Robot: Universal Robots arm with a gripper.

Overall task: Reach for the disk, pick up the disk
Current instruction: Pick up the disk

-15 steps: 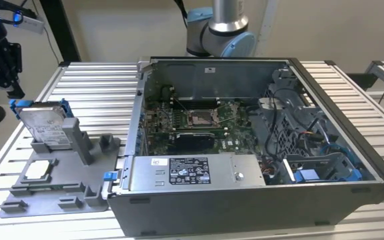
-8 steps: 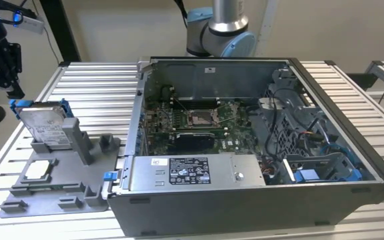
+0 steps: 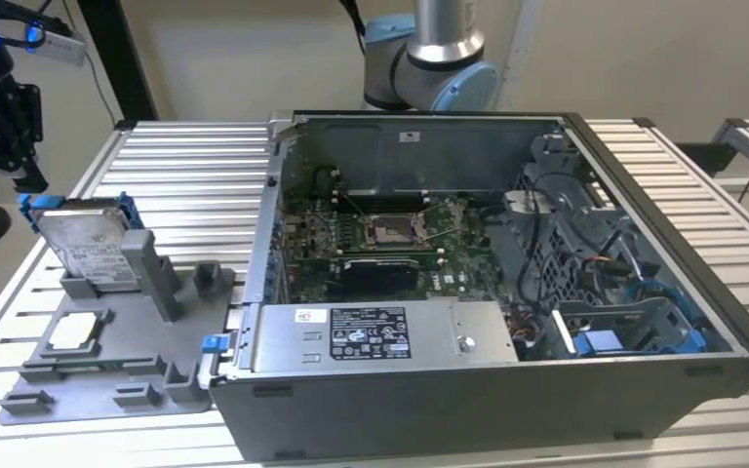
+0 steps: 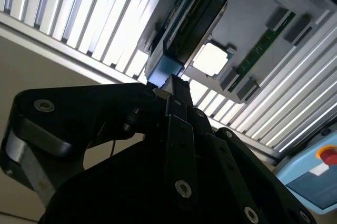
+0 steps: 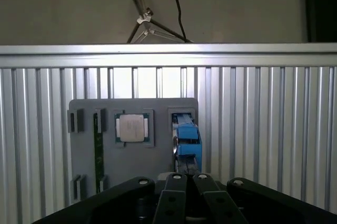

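In the exterior view the disk (image 3: 86, 242) stands on edge in a grey holder (image 3: 101, 385), its blue bracket uppermost, likely so it can be gripped. The gripper (image 3: 26, 175) hangs just above it. In the second wrist view its fingertips (image 4: 176, 84) look pressed together and empty, near the bracket. In the first wrist view the disk sits dead ahead on a slatted metal table (image 5: 263, 129), with the floor beyond.

Open air above the disk (image 3: 86, 244) — the grey post (image 3: 156, 275) crowds its side toward the computer case (image 3: 479, 400).
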